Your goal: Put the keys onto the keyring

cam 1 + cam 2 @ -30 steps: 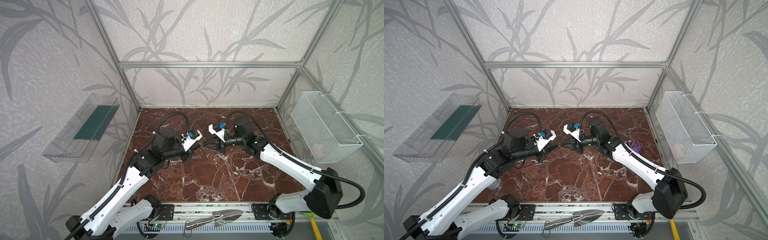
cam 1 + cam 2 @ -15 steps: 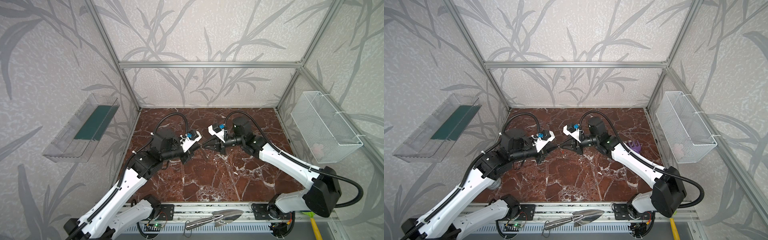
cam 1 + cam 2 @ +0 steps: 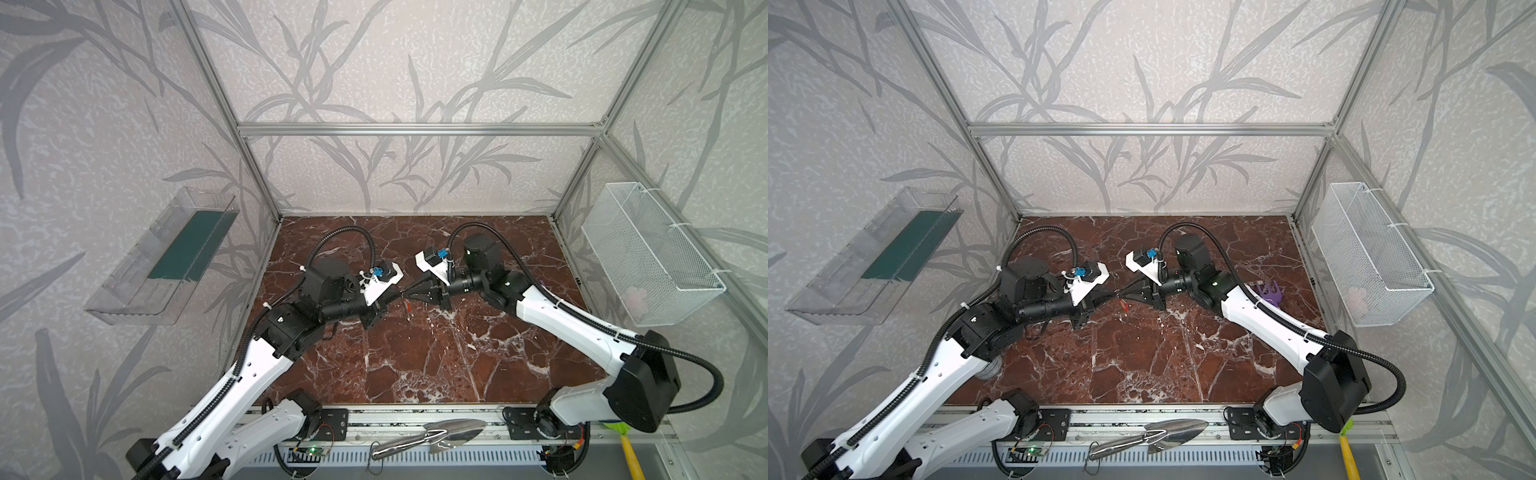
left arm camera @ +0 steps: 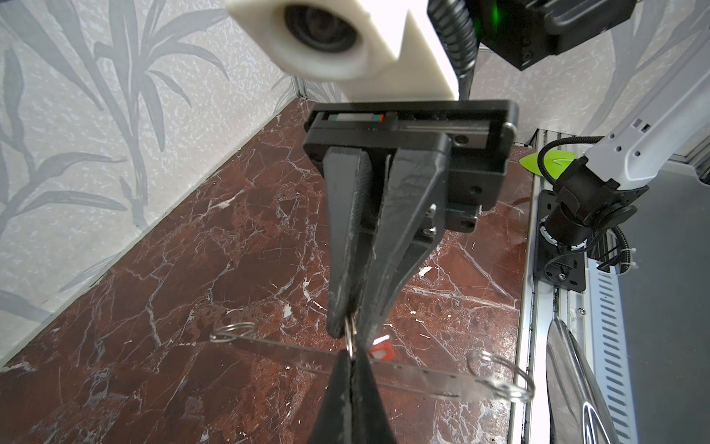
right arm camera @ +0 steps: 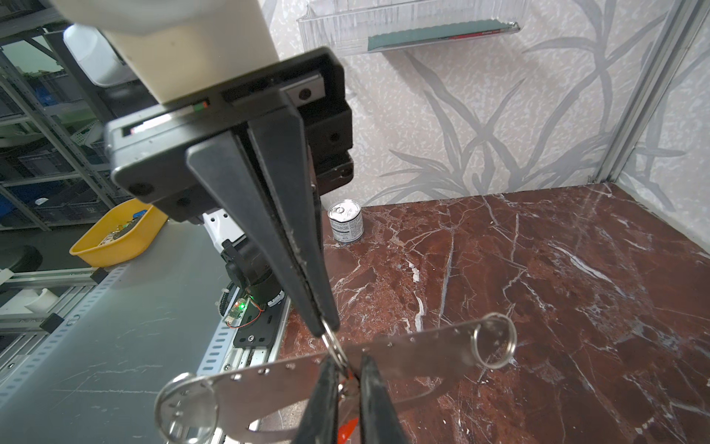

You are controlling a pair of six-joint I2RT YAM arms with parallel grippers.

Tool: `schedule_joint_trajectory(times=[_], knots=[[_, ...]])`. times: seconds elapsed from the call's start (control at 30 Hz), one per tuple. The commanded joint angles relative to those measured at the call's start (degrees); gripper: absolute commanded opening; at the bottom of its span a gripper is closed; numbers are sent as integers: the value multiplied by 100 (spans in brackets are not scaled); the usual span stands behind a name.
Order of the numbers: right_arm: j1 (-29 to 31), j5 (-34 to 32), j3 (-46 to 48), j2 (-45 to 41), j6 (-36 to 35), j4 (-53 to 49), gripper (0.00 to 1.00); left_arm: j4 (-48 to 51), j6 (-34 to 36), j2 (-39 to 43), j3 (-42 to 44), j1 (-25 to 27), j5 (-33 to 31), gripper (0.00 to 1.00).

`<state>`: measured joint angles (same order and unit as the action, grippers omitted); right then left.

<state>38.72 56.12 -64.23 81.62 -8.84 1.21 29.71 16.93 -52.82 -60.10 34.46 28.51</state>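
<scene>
Left gripper [image 4: 350, 361] and right gripper [image 4: 351, 328] meet tip to tip above the table [image 3: 415, 361]; left fully closed, right nearly closed, both pinching the loop of the keyring [image 4: 380, 350]; keys [image 5: 415, 350] sit crosswise at the tips, aloft.

No legible text anywhere; can [image 5: 347, 222] label print too blurred to read.

We are in a robotics lab.
We see aluminium framing [image 3: 415, 129], printed backdrop panels [image 3: 395, 62], a bench-mounted robot arm [image 3: 557, 318], and shelving [image 5: 38, 180] with crates [image 5: 65, 205] beyond.
</scene>
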Motion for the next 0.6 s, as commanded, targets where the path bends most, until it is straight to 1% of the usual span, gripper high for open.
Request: schedule_joint_trajectory(times=[0.0, 0.17, 0.23, 0.33, 0.5, 0.57], knots=[[-5, 231, -130, 55, 126, 222, 13, -92, 107, 53, 42, 25, 87, 0], [24, 299, -125, 90, 183, 300, 9, -107, 109, 56, 51, 20, 56, 0], [39, 296, -137, 104, 182, 306, 4, -114, 103, 50, 51, 17, 45, 0], [57, 299, -141, 108, 181, 296, 0, -130, 98, 58, 59, 22, 8, 0], [57, 229, -131, 78, 128, 258, 0, -141, 92, 70, 63, 19, -54, 0], [61, 71, -142, 49, 94, 183, 0, -163, 67, 61, 67, 16, -148, 0]])
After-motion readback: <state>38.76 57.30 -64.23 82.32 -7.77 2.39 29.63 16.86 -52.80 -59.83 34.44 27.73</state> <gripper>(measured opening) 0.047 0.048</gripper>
